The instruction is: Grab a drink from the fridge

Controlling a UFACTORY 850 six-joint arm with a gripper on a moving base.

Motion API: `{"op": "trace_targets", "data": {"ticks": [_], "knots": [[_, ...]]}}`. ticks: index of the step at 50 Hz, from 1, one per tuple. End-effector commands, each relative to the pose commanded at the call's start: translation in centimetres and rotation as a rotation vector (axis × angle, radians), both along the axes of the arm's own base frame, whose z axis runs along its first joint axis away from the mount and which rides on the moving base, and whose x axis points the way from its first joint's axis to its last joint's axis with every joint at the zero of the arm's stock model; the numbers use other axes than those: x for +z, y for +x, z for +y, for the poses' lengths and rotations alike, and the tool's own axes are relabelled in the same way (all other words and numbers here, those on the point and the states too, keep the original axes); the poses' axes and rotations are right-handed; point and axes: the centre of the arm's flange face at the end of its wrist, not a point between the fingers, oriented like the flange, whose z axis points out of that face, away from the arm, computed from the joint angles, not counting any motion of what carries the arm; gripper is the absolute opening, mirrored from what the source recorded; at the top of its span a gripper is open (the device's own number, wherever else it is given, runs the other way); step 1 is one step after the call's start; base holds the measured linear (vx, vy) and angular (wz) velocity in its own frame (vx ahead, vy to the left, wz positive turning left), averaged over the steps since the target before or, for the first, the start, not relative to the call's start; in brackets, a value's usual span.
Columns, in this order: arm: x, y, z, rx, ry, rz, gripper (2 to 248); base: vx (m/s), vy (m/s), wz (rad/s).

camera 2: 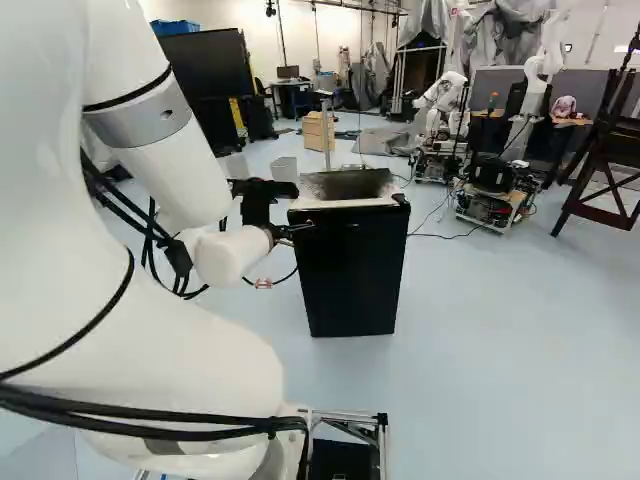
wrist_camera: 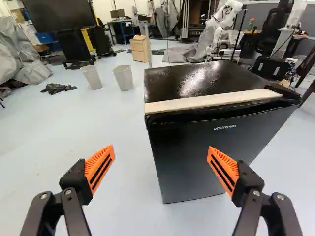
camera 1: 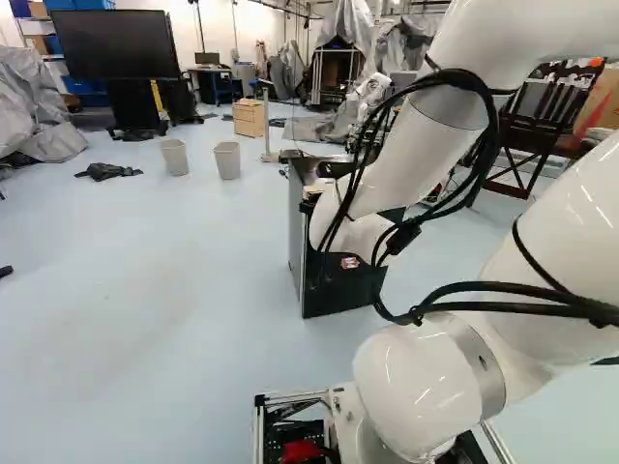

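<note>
- Across the room runs a smooth, pale blue floor (camera 1: 174, 271), glossy in places.
- Toward the back stand a large dark screen (camera 1: 114, 44), two light grey bins (camera 1: 174, 157) (camera 1: 227, 160) side by side, and a light wooden drawer unit (camera 1: 249, 118).
- A dark crumpled cloth (wrist_camera: 58, 88) lies on the floor near the bins; grey sheeting (wrist_camera: 19, 59) is bunched beyond it.
- At the right of the right base view, a dark wooden high chair (camera 2: 605, 165) stands nearer than another robot (camera 2: 500, 185).
- The black fridge (camera 2: 350, 270) stands upright on the floor, just right of the middle of the right base view, its door closed. Its dark top surface (wrist_camera: 192, 81) catches a bright glare, and a pale strip (wrist_camera: 211, 101) runs along the front edge.
- The gripper (camera 2: 300, 228) is near the fridge. In the wrist view it is released, its orange pads (wrist_camera: 100, 168) well apart, with the fridge ahead.
</note>
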Motion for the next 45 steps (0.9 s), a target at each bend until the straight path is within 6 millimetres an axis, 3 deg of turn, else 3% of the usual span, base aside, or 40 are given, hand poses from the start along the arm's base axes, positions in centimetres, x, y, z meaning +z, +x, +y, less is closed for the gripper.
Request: {"op": "trace_targets", "data": {"ticks": [26, 45], "knots": [[0.1, 0.2, 2.0, -0.079, 0.062, -0.002, 247, 0.000, 0.000, 0.000], [0.2, 1.5, 3.7, -0.149, 0.104, -0.005, 247, 0.000, 0.000, 0.000]]}}
